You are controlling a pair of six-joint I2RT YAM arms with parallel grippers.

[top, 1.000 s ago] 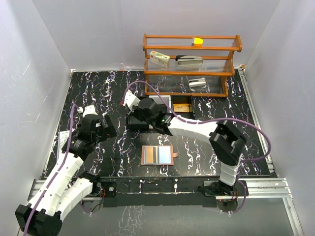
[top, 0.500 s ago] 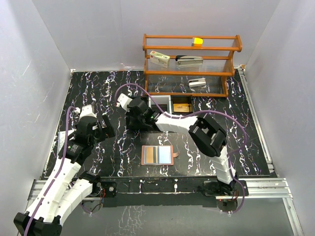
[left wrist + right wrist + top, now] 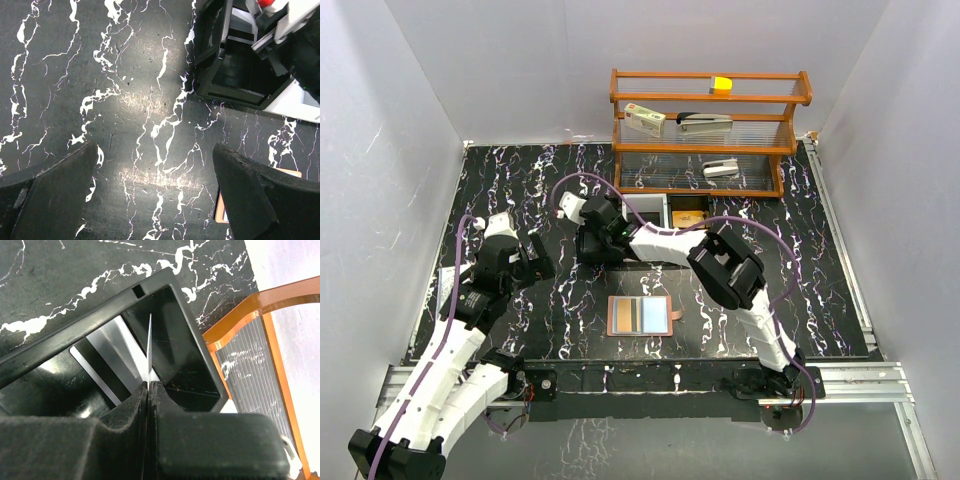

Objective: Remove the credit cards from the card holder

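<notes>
The card holder (image 3: pixel 640 316) lies open and flat near the table's front, salmon-brown at its edges and pale blue-grey inside. Its corner shows in the left wrist view (image 3: pixel 219 212). My right gripper (image 3: pixel 603 240) is over a black tray (image 3: pixel 165 287), shut on a thin card (image 3: pixel 149 347) seen edge-on. A silver card (image 3: pixel 107 365) lies flat in that tray. My left gripper (image 3: pixel 535 258) is open and empty over bare table (image 3: pixel 155 165), left of the card holder.
A white tray (image 3: pixel 650 208) and a tray with a tan card (image 3: pixel 688 217) sit to the right of the right gripper. A wooden rack (image 3: pixel 710 130) with a stapler, a box and a yellow block stands at the back. The right arm arches over the table's middle.
My right gripper has moved down over the black tray, its arm folding more. The left arm has shifted only slightly. The card holder has not moved.
</notes>
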